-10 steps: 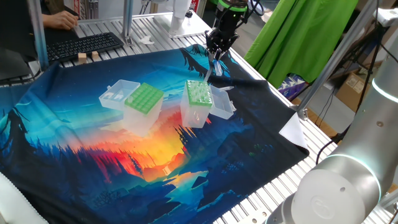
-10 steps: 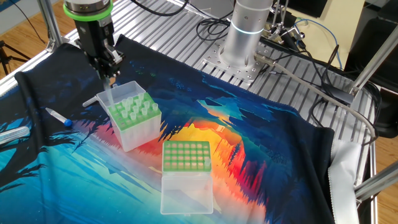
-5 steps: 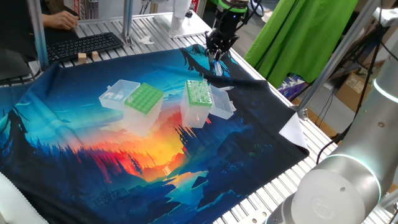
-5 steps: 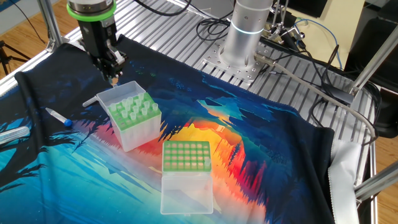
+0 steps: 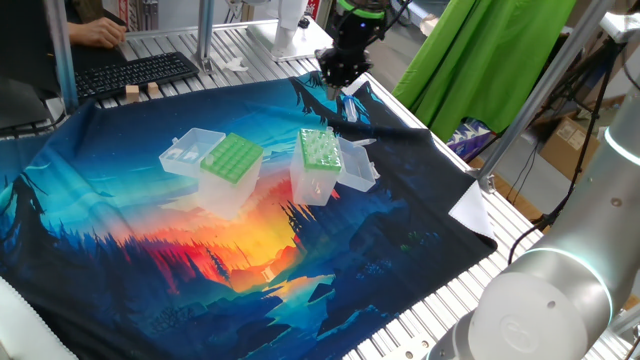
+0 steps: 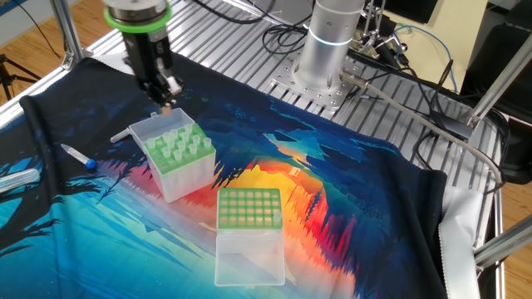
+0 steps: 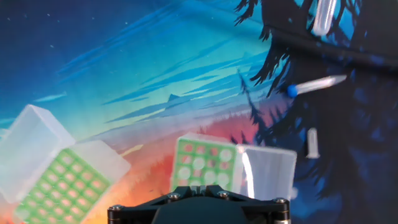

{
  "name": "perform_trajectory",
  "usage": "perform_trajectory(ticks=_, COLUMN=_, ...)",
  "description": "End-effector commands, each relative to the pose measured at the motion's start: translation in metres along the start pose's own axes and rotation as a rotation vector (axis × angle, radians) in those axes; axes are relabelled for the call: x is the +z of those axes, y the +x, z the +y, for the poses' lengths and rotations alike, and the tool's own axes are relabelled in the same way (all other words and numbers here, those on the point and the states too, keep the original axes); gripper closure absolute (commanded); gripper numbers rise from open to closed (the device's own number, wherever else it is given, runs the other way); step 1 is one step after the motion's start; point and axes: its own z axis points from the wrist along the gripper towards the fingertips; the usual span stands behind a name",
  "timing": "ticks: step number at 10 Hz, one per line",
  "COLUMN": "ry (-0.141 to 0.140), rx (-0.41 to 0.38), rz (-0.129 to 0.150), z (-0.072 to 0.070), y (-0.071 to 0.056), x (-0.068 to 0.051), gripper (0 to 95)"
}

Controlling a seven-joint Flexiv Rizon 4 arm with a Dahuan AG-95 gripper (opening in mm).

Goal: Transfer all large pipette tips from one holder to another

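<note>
End effector: fingers together, empty, hanging above the bench cloth behind the wide-holed holder. Large pipette tips stand in that holder; finely holed holder sits nearby, lid open.

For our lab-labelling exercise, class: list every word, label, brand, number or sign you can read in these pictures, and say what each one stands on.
No text can be read in any view.
Keyboard: key legends too small to read.
Wide-holed box, fine-holed box and loose tubes: no label or printing shows.
Cloth: a landscape picture only, no words.
Shelf items at the top edge: too blurred to read.
</note>
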Motion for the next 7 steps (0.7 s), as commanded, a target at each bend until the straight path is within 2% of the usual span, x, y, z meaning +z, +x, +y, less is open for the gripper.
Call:
perform_trajectory(ticks=1, ry=-0.007, rx=0.07, rz=0.012, z=0.031, y=0.012, x=-0.003, gripper=95.0)
perform_trajectory(ticks=2, ry=-0.007, rx=0.102, rz=0.014, z=0.046, y=0.019, x=-0.002, gripper=95.0)
perform_trajectory(ticks=4, ry=-0.008, rx=0.14, rz=0.016, z=0.067, y=0.03, x=0.0, gripper=95.0)
perform_trajectory(ticks=6, ry=-0.009, rx=0.177, rz=0.017, z=0.086, y=0.041, x=0.004, gripper=95.0)
perform_trajectory(ticks=7, ry=-0.009, rx=0.184, rz=0.017, z=0.09, y=0.044, x=0.005, gripper=95.0)
